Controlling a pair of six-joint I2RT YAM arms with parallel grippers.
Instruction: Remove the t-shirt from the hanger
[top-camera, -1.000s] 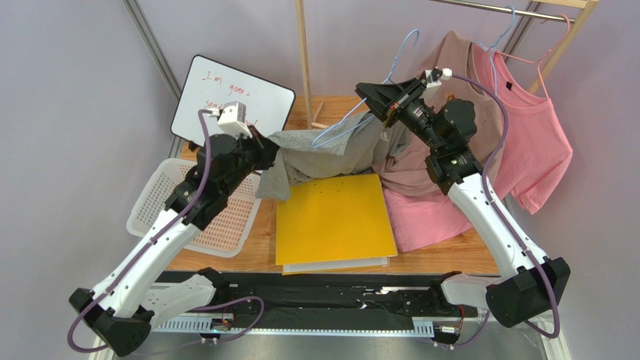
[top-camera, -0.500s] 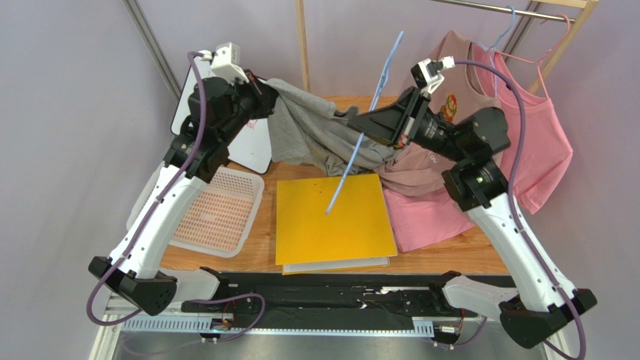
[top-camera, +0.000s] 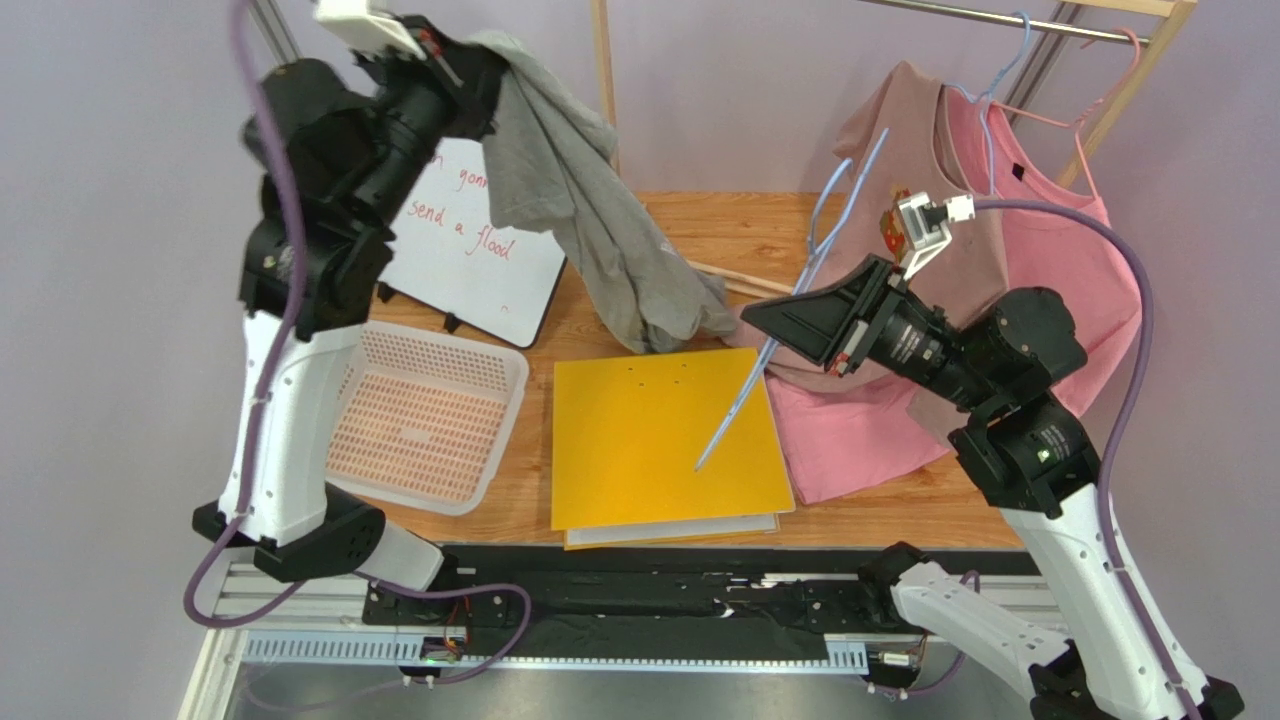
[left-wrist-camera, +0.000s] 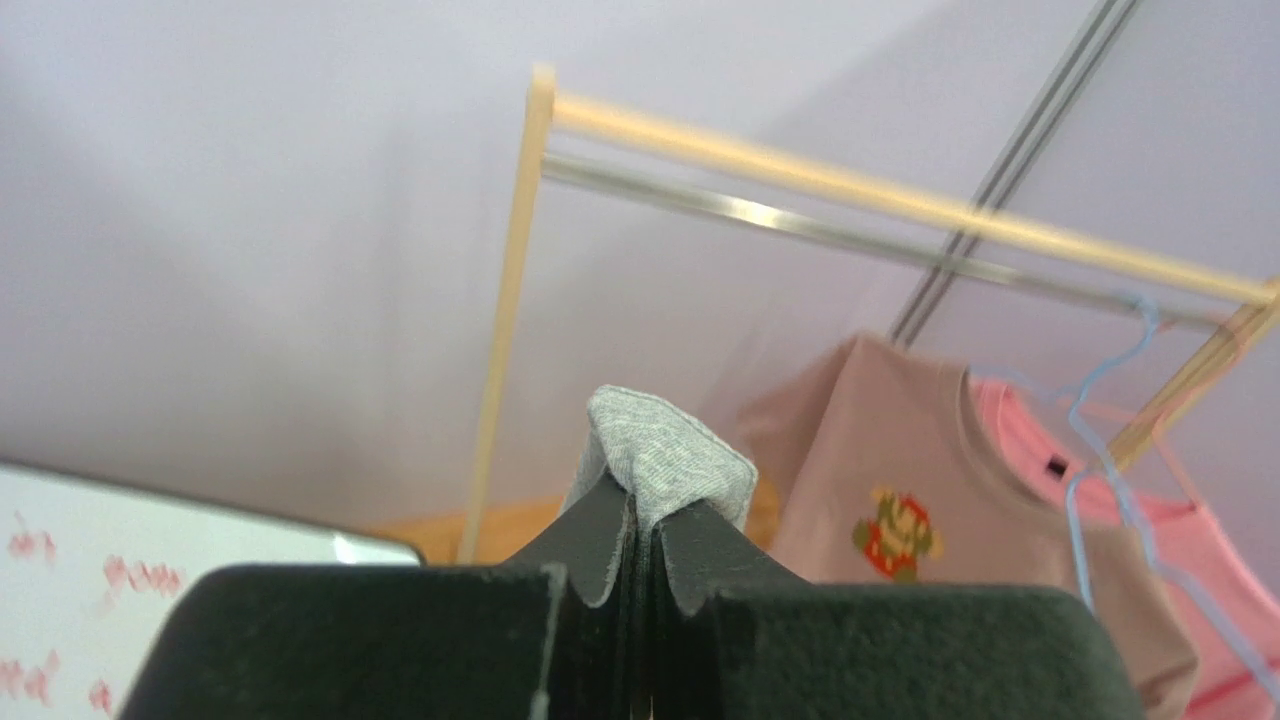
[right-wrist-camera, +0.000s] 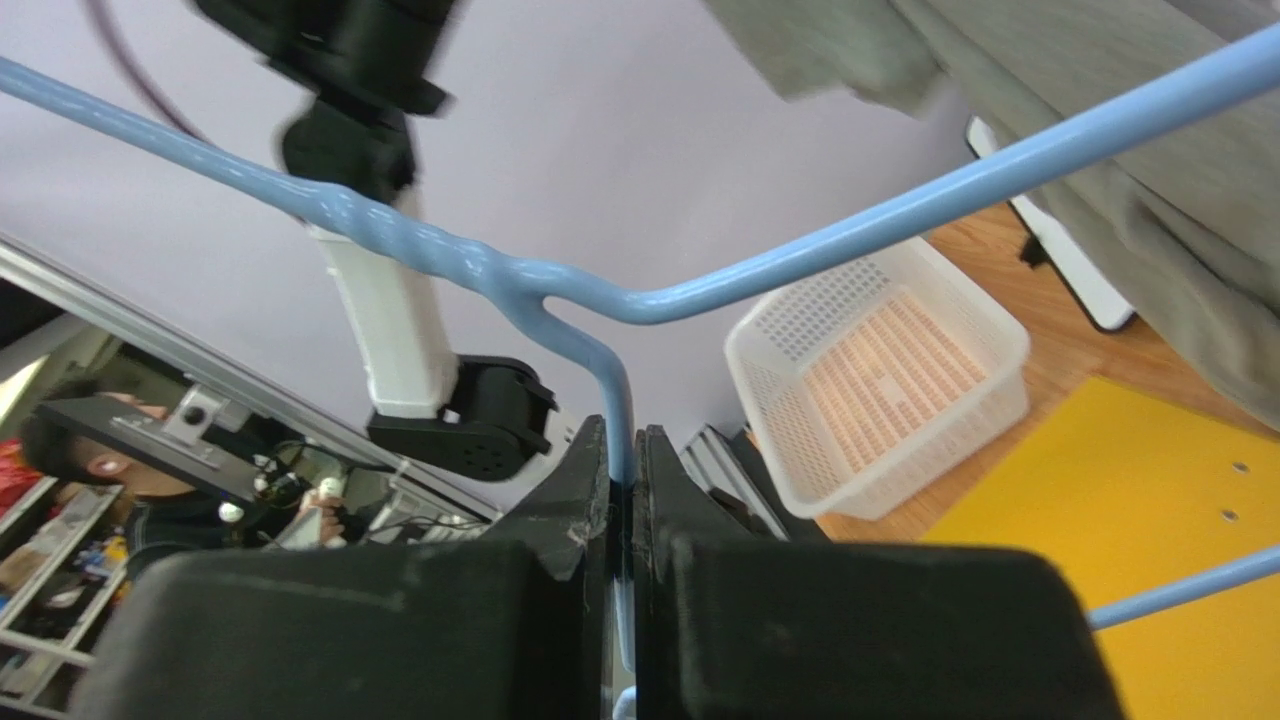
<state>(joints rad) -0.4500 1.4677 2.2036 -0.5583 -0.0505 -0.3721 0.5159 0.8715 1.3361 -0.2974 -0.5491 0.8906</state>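
- Top external: L claw grips grey t-shirt, which hangs below it.
- R claw pinches blue hanger, well apart from shirt.
- Shirt looks off; next, prob. lower shirt onto worktop.

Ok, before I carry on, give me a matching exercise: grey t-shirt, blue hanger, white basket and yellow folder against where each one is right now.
Things
1. grey cotton t-shirt
2. light blue wire hanger
3. white perforated plastic basket
4. flat yellow folder

Places
A. lying flat in the middle of the table
B. clamped in the shut right gripper, no shirt on it
C. standing left of the folder, nothing in it
D. hanging from the shut left gripper, raised high

Pairs: 1-D, 2-B, 3-C, 4-A
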